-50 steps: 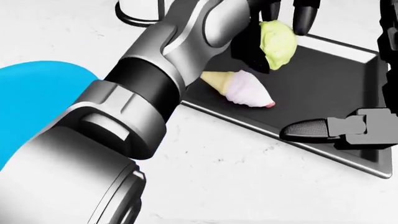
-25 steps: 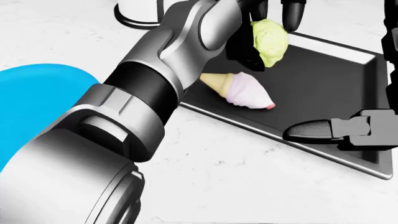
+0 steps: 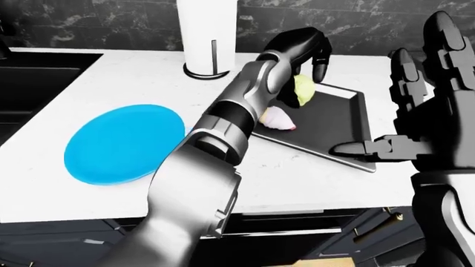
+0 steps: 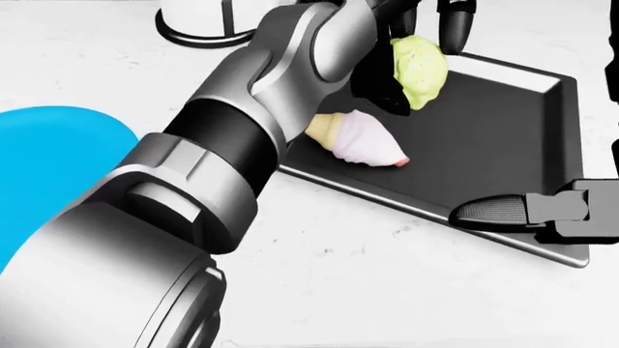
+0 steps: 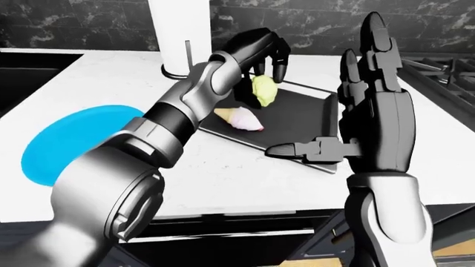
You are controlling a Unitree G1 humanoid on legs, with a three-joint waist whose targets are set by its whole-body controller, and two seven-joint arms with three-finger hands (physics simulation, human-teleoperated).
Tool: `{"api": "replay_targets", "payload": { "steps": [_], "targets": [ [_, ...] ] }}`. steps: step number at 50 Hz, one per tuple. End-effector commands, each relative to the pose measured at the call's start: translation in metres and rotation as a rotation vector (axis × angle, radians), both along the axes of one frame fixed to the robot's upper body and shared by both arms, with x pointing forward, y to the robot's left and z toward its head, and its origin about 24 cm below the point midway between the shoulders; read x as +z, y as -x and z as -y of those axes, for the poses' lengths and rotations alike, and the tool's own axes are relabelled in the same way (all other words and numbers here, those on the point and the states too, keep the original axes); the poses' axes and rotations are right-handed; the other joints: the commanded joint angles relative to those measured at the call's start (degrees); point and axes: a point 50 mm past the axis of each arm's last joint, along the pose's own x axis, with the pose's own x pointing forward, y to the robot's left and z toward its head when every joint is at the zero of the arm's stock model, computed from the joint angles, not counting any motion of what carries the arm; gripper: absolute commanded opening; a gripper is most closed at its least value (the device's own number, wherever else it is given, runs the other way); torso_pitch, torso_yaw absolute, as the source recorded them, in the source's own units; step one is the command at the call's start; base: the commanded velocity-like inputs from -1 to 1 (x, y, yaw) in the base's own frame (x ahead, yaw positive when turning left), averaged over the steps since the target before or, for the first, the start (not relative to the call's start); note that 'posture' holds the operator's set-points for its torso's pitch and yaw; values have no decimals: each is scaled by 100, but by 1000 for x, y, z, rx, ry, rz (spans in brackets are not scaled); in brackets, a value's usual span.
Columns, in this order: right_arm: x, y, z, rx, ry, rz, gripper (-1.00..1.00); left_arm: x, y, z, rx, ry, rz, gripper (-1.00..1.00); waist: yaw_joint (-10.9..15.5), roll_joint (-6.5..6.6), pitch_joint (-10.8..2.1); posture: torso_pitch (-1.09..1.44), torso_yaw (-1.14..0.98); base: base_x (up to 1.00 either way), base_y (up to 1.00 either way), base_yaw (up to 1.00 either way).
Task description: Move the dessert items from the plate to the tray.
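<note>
In the left-eye view the blue plate (image 3: 122, 143) lies at about nine o'clock on the white table (image 3: 282, 183), and nothing shows on its visible face, though the left arm covers its right edge. At one o'clock from the plate stands a white roll (image 3: 206, 36) on its holder. Moving right, the left hand (image 3: 305, 49) reaches over the far-left corner of the dark tray (image 4: 503, 145), its black fingers (image 4: 455, 25) curled down around the green scoop (image 4: 418, 69); the thumb side is hidden, so I cannot tell whether they pinch it or merely stand about it, nor whether the scoop rests on the tray floor or hangs just above. Just at seven o'clock from the scoop, the pink cone (image 4: 356, 139) lies on its side inside the tray, tip toward the plate. At the far right the right hand (image 5: 371, 105) is held upright with fingers spread and thumb out over the tray's near edge, holding nothing. By my reading this is the last placement: one dessert is already delivered and the second is being set down. The next move calls for opening the left fingers fully so the scoop settles without rolling onto the cone, then lifting the hand straight up and clear of both items.
</note>
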Motion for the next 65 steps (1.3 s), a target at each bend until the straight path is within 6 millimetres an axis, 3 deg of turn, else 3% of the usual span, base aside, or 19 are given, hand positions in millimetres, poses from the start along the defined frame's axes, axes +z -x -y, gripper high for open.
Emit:
{"api": "replay_targets", "payload": {
  "steps": [1,32,46,54,57,58,60,61,65],
  "targets": [
    [9,5,0,-5,13,66,100,28,5,2,-16,41,92,-100,-27,-41,-154,0,-17,0,0,0],
    [7,8,1,-6,12,61,100,21,6,5,-44,26,61,-100,-1050,-113,-330,0,-29,0,0,0],
    [6,8,0,-5,10,60,100,-5,6,10,-96,-105,-45,-100,-1269,-126,-409,0,-29,0,0,0],
    [7,6,0,-2,12,61,100,-8,6,10,-94,-119,-41,-100,-1345,-123,-425,0,-29,0,0,0],
    [6,6,1,-2,10,61,100,-6,6,10,-93,-118,-38,-52,-1366,-125,-430,0,-29,0,0,0],
    [7,6,1,-2,11,62,100,-7,6,10,-94,-122,-41,-25,-1372,-126,-431,0,-29,0,0,0],
    [7,6,0,-1,10,63,100,-7,6,10,-96,-129,-45,40,-1385,-125,-436,0,-29,0,0,0],
    [6,6,0,-1,10,61,100,-5,6,10,-92,-117,-34,100,-1390,-126,-435,0,-29,0,0,0],
    [6,6,1,-2,11,61,100,-8,6,10,-91,-135,-51,100,-1407,-129,-441,0,-29,0,0,0]
  ]
}}
